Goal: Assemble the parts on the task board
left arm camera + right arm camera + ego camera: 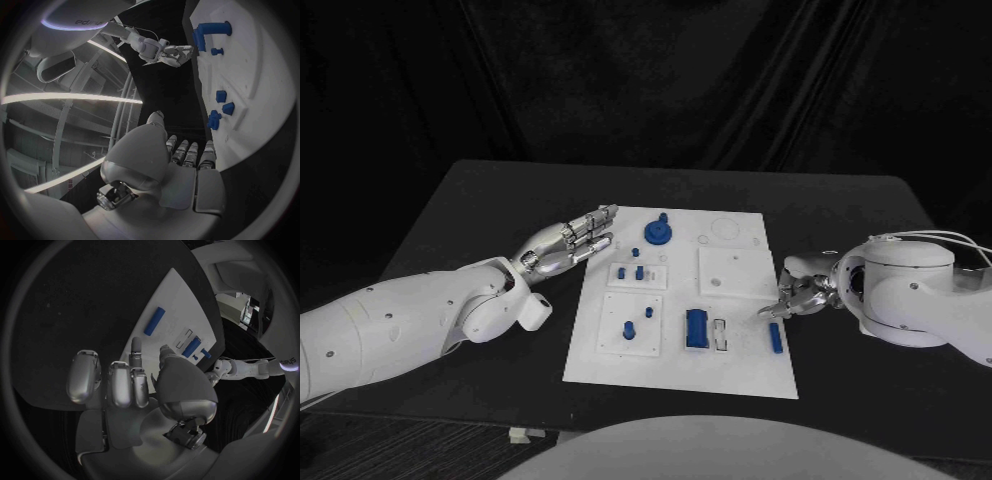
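Note:
The white task board (pixel 733 375) lies mid-table. On it are a blue round part with a peg (pixel 659 234), small blue pieces (pixel 639 271), a blue block (pixel 695 329) and a blue bar (pixel 776 337) at its right edge. My left hand (pixel 571 243) hovers by the board's left edge, fingers stretched out, holding nothing. My right hand (pixel 798 295) is at the board's right edge just behind the bar, fingers pinched shut and empty. The right wrist view shows the bar (pixel 154 321) lying beyond my fingertips (pixel 135 346). The left wrist view has the board (pixel 250 75) beside my left hand (pixel 169 170).
Two raised white square plates (pixel 727 268) and a lower-left plate (pixel 620 340) sit on the board. A white slotted fixture (pixel 721 335) stands beside the blue block. Black table (pixel 488 210) surrounds the board on every side.

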Controlling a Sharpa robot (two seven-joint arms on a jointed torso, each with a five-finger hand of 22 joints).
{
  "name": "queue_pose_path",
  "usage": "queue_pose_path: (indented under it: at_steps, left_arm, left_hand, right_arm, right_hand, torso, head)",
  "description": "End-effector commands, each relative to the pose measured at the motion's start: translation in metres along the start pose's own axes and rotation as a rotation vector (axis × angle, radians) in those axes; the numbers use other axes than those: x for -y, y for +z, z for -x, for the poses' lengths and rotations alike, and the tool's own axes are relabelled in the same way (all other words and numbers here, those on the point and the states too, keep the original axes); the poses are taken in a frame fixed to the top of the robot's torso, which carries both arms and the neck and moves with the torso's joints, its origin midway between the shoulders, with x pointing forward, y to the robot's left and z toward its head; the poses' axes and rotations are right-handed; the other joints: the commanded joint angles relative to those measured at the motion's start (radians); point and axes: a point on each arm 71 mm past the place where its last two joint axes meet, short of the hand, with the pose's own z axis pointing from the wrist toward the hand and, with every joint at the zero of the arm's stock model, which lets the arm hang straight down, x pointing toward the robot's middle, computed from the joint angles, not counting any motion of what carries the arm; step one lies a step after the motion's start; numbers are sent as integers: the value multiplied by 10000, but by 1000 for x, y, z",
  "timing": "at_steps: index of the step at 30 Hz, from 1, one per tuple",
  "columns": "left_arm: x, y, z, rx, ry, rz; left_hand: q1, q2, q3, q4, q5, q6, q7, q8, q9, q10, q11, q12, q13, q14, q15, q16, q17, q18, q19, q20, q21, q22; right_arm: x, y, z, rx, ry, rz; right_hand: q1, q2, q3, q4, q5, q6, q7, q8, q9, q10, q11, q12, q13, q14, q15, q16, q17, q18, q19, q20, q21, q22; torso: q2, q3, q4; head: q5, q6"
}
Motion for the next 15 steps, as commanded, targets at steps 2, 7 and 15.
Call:
queue_pose_path:
  at_steps: [2, 7, 15]
  left_arm:
    - [14, -2, -1, -126, -108, -2033]
    - [13, -1, -2, -162, -141, -1980]
    - [13, -1, -2, -204, -183, -1911]
  left_hand:
    - [162, 5, 79, -57, 71, 52, 112, -10, 12, 4, 79, 28, -1, -22, 89, -36, -15, 86, -20, 79, -55, -11]
    - [277, 14, 144, -67, 122, 166, 277, 8, 28, 6, 71, 45, 1, -22, 103, -36, -15, 87, -19, 110, -55, -14]
    - [362, 10, 192, -92, 179, 207, 339, 13, 32, 11, 109, 69, 5, -22, 134, -36, -15, 89, -15, 147, -50, -2]
  right_arm:
    - [1, -1, -8, -386, -269, -195]
    - [1, -1, -15, -697, -156, -136]
    - [0, 0, -24, -956, 146, -89]
  right_hand:
    - [230, 15, -62, -50, 74, 56, 79, -304, -51, 1058, 78, 25, 2625, 473, 38, -68, -51, 39, -2, 29, -48, 1630]
    - [526, 53, -33, -251, 276, 136, 135, -733, -98, 1058, 116, 25, 2625, 460, 86, -113, -132, 56, -20, 61, -135, 1609]
    - [1167, 145, 134, -729, 1211, 228, 198, -1365, -125, 1058, 180, 25, 2625, 450, 125, -156, -206, 73, -37, 106, -241, 1588]
  torso:
    - [2, 1, -1]
    - [-2, 0, 0]
    - [0, 1, 0]
  head:
    - [22, -2]
    - [-10, -2]
    - [6, -2]
